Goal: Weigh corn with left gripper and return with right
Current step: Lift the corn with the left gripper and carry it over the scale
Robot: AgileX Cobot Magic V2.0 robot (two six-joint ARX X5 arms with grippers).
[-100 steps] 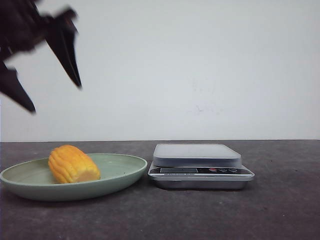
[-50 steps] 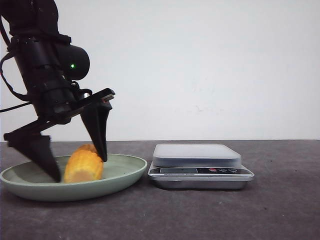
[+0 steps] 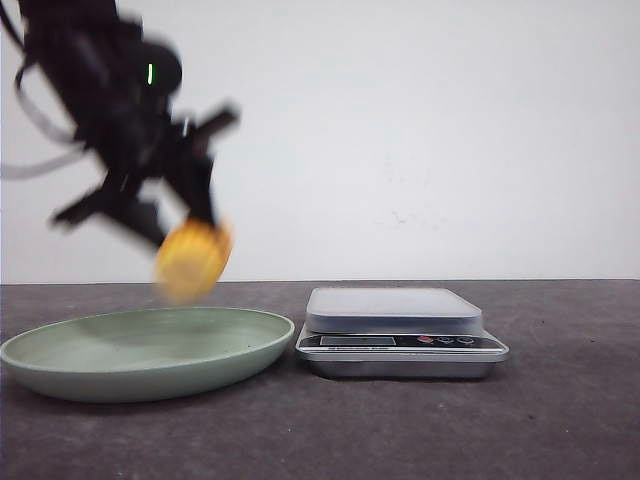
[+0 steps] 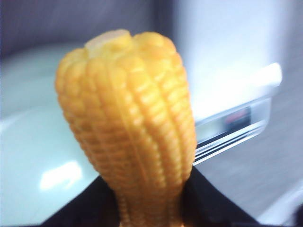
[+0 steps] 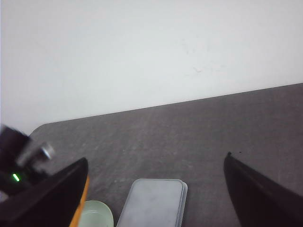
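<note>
The yellow-orange corn (image 3: 192,259) hangs in the air above the green plate (image 3: 60,365), blurred by motion, with my left gripper (image 3: 178,232) shut on it. The left wrist view shows the corn (image 4: 130,132) filling the picture, cut end away from the camera, its base wedged between the black fingers (image 4: 213,201). The silver scale (image 3: 395,312) stands to the plate's right. My right gripper (image 5: 156,163) does not show in the front view; its own view has the fingers spread wide, open and empty, high above the scale (image 5: 154,202).
The green plate (image 5: 97,213) holds nothing. The scale's display and buttons (image 3: 400,341) face the front. Dark grey tabletop (image 3: 560,420) stretches to the right of the scale, with a white wall behind.
One second ago the corn lay on the plate with the left gripper high above. It came down, closed round the corn, and has now lifted it off the plate, up and slightly right.
</note>
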